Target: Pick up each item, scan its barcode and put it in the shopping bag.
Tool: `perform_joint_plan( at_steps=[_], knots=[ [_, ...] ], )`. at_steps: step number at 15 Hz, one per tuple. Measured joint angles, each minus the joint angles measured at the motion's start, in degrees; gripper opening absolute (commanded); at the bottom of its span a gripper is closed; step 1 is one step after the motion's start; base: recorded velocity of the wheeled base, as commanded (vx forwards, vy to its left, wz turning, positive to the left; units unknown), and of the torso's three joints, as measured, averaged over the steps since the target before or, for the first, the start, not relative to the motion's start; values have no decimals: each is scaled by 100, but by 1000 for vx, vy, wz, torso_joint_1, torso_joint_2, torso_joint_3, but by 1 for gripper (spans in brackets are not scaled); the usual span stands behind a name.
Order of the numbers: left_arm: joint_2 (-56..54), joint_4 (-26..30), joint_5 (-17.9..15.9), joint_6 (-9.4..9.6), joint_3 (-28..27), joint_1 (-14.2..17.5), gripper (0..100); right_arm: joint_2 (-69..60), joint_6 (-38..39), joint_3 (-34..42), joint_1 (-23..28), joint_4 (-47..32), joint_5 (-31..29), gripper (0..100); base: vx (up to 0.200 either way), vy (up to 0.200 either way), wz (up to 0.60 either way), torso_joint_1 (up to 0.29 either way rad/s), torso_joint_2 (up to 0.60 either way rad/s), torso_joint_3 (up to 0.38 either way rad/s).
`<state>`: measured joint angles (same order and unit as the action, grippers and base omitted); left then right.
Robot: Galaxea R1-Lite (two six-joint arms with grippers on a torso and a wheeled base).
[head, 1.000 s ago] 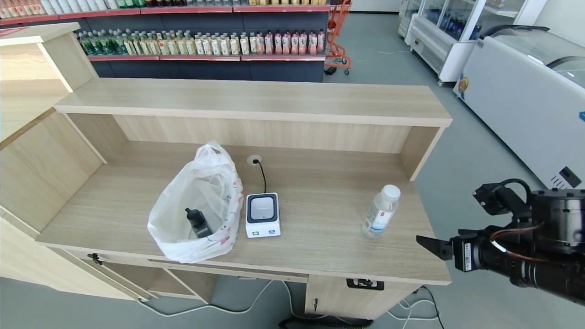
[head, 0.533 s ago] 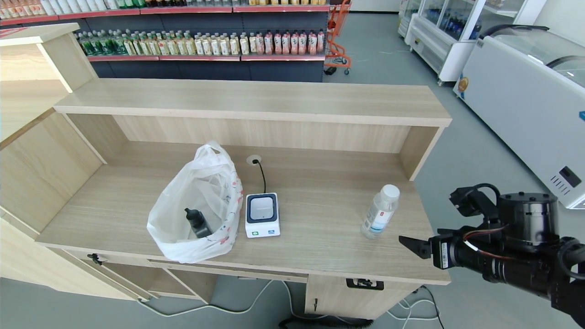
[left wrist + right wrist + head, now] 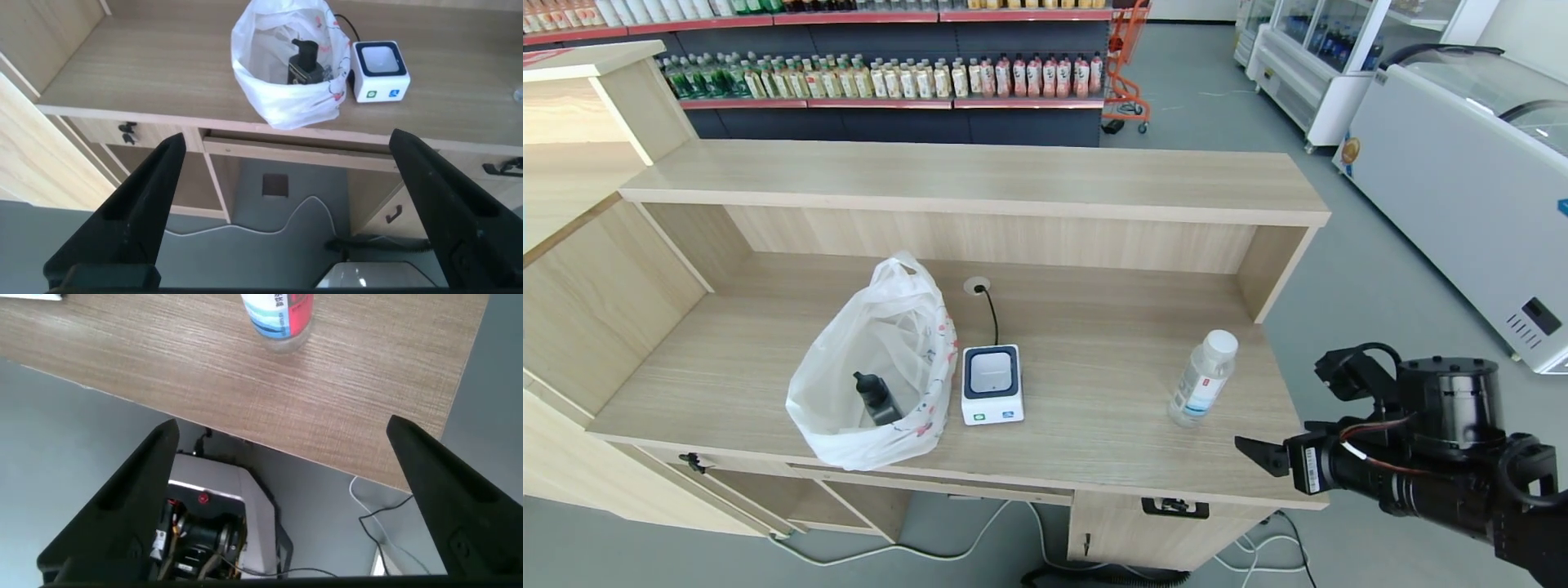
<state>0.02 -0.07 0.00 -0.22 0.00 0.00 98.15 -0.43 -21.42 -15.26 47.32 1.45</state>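
Note:
A clear bottle (image 3: 1203,378) with a white cap and a blue-printed label stands upright near the counter's right end; its lower part shows in the right wrist view (image 3: 278,312). My right gripper (image 3: 1262,457) hovers open off the counter's front right corner, short of the bottle, its fingers (image 3: 131,498) spread wide. A white shopping bag (image 3: 874,367) stands open left of the white scanner (image 3: 992,383), with a black bottle (image 3: 876,398) inside. My left gripper (image 3: 286,143) is open, above and in front of the counter edge, with the bag (image 3: 282,73) and the scanner (image 3: 380,69) beyond it.
The wooden counter (image 3: 1094,408) has a raised back ledge (image 3: 980,175) and side walls. The scanner's cable (image 3: 992,314) runs to a hole at the back. Chest freezers (image 3: 1462,171) stand at the right, drink shelves (image 3: 890,77) behind. Drawers and loose cables lie under the counter.
My right arm has moved left and slightly down, closer to the counter's front right corner. The bottle, bag and scanner have stayed put.

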Motion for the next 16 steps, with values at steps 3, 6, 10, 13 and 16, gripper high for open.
perform_joint_plan(
  at_steps=[3,6,10,13,16],
  knots=[
    [0,0,0,-2,0,0,100,-18,-364,271,-9,802,-390,100,0,0,0,0,0,0],
    [0,0,0,-2,0,0,100,67,-408,434,-204,1297,-936,100,0,0,0,0,0,0],
    [0,2,0,0,0,0,100,502,-391,522,-430,2181,-1146,100,0,0,0,0,0,0],
    [0,5,0,-2,0,0,100,1224,-510,505,-505,3326,-1425,100,0,0,0,0,0,0],
    [0,2,0,-2,0,0,100,1892,-606,354,-532,3791,-1486,100,0,0,0,0,0,0]
  ],
)
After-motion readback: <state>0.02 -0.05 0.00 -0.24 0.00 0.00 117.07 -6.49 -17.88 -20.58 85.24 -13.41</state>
